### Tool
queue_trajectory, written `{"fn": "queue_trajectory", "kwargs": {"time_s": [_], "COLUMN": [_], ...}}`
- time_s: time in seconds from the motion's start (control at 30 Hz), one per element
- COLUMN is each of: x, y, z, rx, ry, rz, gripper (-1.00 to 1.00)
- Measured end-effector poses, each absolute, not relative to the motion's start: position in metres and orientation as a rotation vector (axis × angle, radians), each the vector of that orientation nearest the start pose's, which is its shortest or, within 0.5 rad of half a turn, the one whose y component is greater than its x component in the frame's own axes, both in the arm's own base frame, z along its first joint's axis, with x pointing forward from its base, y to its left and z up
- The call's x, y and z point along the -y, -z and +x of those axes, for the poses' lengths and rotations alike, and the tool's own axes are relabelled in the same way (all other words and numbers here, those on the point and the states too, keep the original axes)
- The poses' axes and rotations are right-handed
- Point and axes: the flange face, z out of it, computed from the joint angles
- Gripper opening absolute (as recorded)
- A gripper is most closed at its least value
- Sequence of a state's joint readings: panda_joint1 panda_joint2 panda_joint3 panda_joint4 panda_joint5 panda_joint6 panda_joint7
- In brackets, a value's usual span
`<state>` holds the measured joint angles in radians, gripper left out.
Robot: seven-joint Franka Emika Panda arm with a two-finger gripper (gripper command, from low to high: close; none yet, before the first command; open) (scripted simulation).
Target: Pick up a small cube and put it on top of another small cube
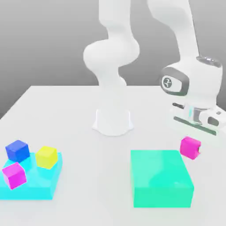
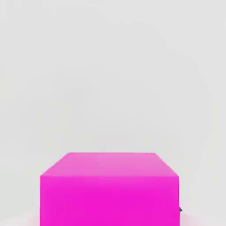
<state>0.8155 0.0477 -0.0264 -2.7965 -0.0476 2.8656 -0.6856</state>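
Nearest in the exterior view: green block [image 1: 161,178], big, flat on the white surface [image 1: 88,190], at the exterior view's right. At the exterior view's left, a cyan slab [image 1: 33,185] carries three cubes: purple-magenta cube [image 1: 14,175] at front, yellow cube [image 1: 47,157] and blue cube [image 1: 17,151] behind it.

Just behind the green block's far right corner, the small cube [image 1: 190,147], hot pink, sits under the arm's hand. Claw [image 1: 197,142] is closed only to the cube's width, pinched on the small cube; a dark finger tip shows against the cube's right side. Whether the cube rests on the surface or is just off it cannot be told. Cube is equal-sided, no long axis; it stands roughly upright, one face toward the camera, slightly turned.

In the hand view the small cube [image 2: 110,190] is close up, top face and one side face showing, edges square to the camera, white surface beyond.

Farthest: the arm's white base [image 1: 113,121] at the middle of the surface.
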Motion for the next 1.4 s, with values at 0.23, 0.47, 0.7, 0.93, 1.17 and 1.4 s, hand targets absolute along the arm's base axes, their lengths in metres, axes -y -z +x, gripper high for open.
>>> {"fn": "queue_trajectory", "kwargs": {"time_s": [0.23, 0.47, 0.7, 0.93, 1.17, 1.4], "x": [-0.217, -0.028, 0.158, 0.285, 0.282, 0.283], "y": [-0.222, -0.245, -0.272, -0.277, -0.242, -0.284], "z": [0.343, 0.435, 0.433, 0.389, 0.391, 0.391], "rx": [1.709, 0.708, -0.224, -0.896, -0.892, -0.895], "ry": [0.091, 0.029, -0.004, 0.001, 0.000, 0.002], "rz": [-2.692, -3.101, -3.141, -3.006, -3.009, -3.008], "gripper": [-1.00, -1.00, -1.00, -1.00, 1.00, 1.00]}}
